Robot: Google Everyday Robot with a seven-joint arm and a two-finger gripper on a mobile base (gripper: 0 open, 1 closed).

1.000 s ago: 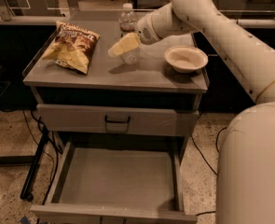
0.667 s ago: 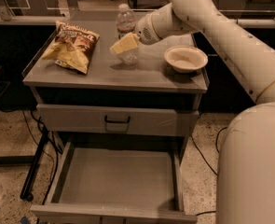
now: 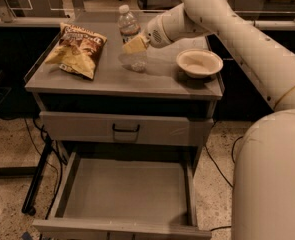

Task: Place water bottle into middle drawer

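Observation:
The water bottle (image 3: 128, 30), clear with a white cap, stands on the grey cabinet top (image 3: 112, 76) near its back middle. My gripper (image 3: 135, 45) is at the bottle's lower half, on its right front side, reaching in from the right. The middle drawer (image 3: 127, 191) is pulled out below, a wide grey tray with a bare floor, directly beneath the cabinet front.
A chip bag (image 3: 77, 49) lies on the top's left side. A white bowl (image 3: 199, 62) sits on its right side. A shut grey drawer with a black bar handle (image 3: 125, 129) is above the open one. My arm's big white body (image 3: 272, 179) fills the right.
The bottle's cap has shifted slightly to the left. My gripper stays at the bottle's side, at about the same height.

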